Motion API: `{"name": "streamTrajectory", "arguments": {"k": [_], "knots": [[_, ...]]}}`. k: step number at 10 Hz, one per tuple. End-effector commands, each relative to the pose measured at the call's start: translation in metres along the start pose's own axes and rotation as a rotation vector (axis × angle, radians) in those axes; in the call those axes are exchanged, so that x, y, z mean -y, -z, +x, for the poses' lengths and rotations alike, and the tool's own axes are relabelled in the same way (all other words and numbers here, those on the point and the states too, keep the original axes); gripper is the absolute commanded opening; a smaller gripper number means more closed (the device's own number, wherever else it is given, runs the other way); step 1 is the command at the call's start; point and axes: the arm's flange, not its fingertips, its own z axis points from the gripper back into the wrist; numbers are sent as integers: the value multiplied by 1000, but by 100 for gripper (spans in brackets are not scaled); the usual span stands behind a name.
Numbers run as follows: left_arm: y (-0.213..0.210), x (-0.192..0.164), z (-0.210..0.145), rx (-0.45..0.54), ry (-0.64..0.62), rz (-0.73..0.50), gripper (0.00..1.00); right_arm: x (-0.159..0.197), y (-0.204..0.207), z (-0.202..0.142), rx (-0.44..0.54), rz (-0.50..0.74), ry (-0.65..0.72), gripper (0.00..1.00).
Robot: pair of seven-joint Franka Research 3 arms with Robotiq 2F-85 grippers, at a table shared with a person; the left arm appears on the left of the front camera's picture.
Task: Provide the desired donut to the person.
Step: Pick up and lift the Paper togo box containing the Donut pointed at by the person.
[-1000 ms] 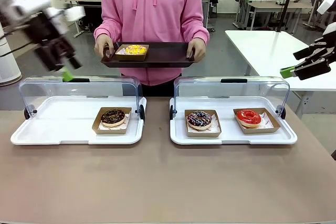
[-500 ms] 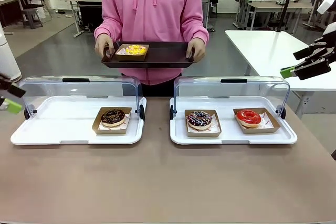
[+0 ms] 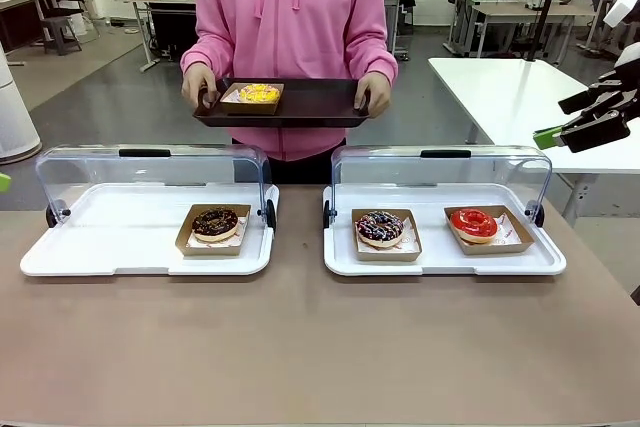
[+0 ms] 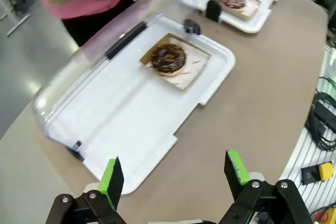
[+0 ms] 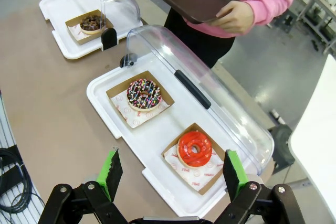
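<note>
The yellow-iced donut (image 3: pixel 258 94) in its brown cardboard box (image 3: pixel 250 108) already sits on the dark brown plastic tray (image 3: pixel 320 105), held by the person in the pink hoodie (image 3: pixel 290 7) at the far side, so delivery looks done. The left gripper (image 4: pixel 173 169) and right gripper (image 5: pixel 171 167) both stand wide and empty. They are best parked well apart from the clear hinged lids (image 3: pixel 150 175).

There are four donuts in four boxes: the yellow one, a chocolate-glazed donut (image 3: pixel 215 222) on the left white tray (image 3: pixel 100 247), and a sprinkled donut (image 3: pixel 380 227) and a red-glazed donut (image 3: pixel 473 222) on the right white tray (image 3: pixel 440 265). There are two lids.
</note>
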Motion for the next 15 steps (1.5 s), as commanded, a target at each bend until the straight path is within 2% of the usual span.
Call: {"name": "streamTrajectory", "arguments": {"k": [1,5,8,11,15], "knots": [[23,35,-40,-7,-53,57,100,0,1,-1,-3,8,-1,100],[26,29,-33,39,-31,63,100,0,1,-1,-3,8,-1,100],[25,31,-27,78,21,124,100,0,1,-1,-3,8,-1,100],[29,30,-20,72,40,105,100,0,1,-1,-3,8,-1,100],[31,28,-17,123,114,96,100,0,1,-1,-3,8,-1,100]]}}
